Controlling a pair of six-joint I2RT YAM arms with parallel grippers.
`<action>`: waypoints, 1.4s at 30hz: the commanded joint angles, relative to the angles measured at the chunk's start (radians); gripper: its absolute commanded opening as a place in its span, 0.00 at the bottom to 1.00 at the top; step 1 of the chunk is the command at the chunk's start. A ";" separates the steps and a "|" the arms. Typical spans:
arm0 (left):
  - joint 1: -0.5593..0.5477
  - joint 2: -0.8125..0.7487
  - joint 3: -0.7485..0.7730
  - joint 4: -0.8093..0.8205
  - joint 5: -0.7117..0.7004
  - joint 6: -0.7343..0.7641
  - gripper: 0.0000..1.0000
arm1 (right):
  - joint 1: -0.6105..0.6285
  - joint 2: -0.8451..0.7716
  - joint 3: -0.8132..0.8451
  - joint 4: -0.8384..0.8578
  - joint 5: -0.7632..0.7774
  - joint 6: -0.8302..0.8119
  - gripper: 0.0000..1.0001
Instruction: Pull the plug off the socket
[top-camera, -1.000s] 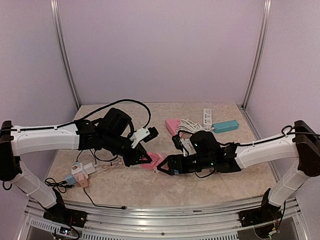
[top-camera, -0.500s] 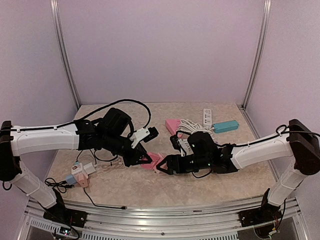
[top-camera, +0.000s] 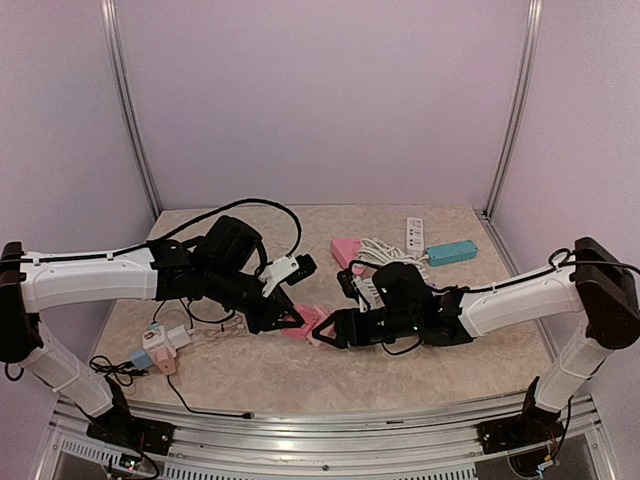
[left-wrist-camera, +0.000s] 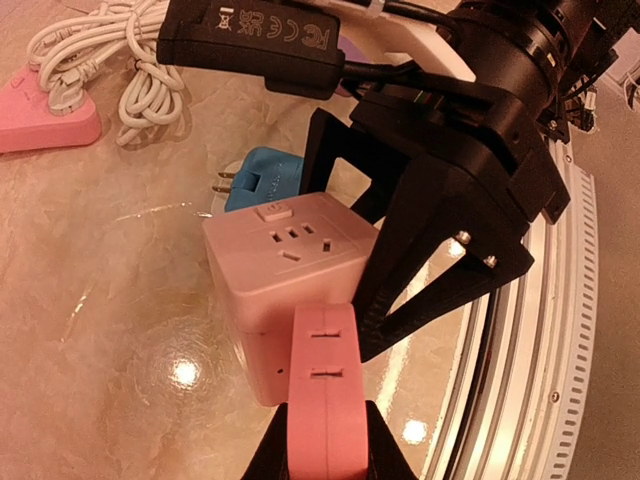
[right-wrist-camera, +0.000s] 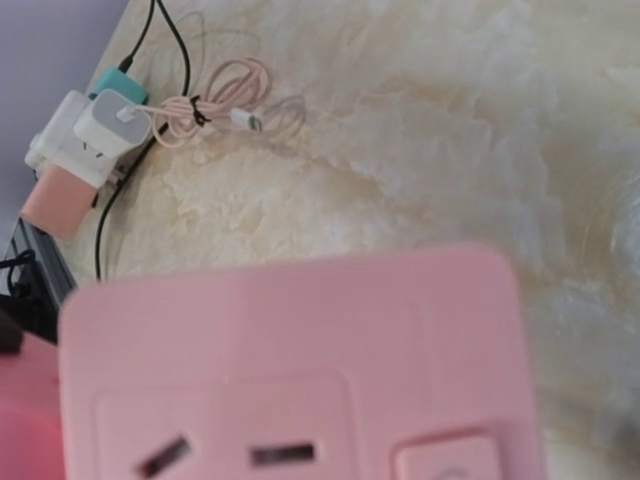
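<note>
A pink socket cube (top-camera: 313, 323) is held over the table between my two grippers. In the left wrist view the cube (left-wrist-camera: 285, 265) shows several outlets and a switch on top. My left gripper (top-camera: 293, 319) is shut on a flat pink plug (left-wrist-camera: 324, 385), and the plug's far end meets the cube's near face. My right gripper (top-camera: 326, 336) is closed on the cube from the other side. Its black fingers (left-wrist-camera: 430, 260) press the cube's right and rear sides. The cube (right-wrist-camera: 300, 370) fills the lower right wrist view and hides the right fingers there.
A blue plug (left-wrist-camera: 260, 180) lies behind the cube. My right wrist camera sits nearby. A pink power strip (top-camera: 345, 250) with a white cord, a white strip (top-camera: 415, 232) and a teal one (top-camera: 452, 252) lie at the back. An adapter cluster (top-camera: 160, 346) and a pink cable (right-wrist-camera: 215, 105) lie left.
My right gripper has edged left, closer onto the pink cube. My left arm has stayed put with the plug in it.
</note>
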 joint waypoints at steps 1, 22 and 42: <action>0.000 -0.018 0.006 0.028 -0.017 -0.004 0.00 | 0.006 0.018 0.027 -0.006 0.016 -0.014 0.23; -0.071 -0.007 -0.018 0.063 -0.180 -0.008 0.00 | 0.006 0.049 0.105 -0.178 0.152 0.075 0.00; -0.034 -0.009 -0.009 0.049 -0.230 -0.008 0.00 | 0.023 0.001 0.106 -0.195 0.133 -0.073 0.00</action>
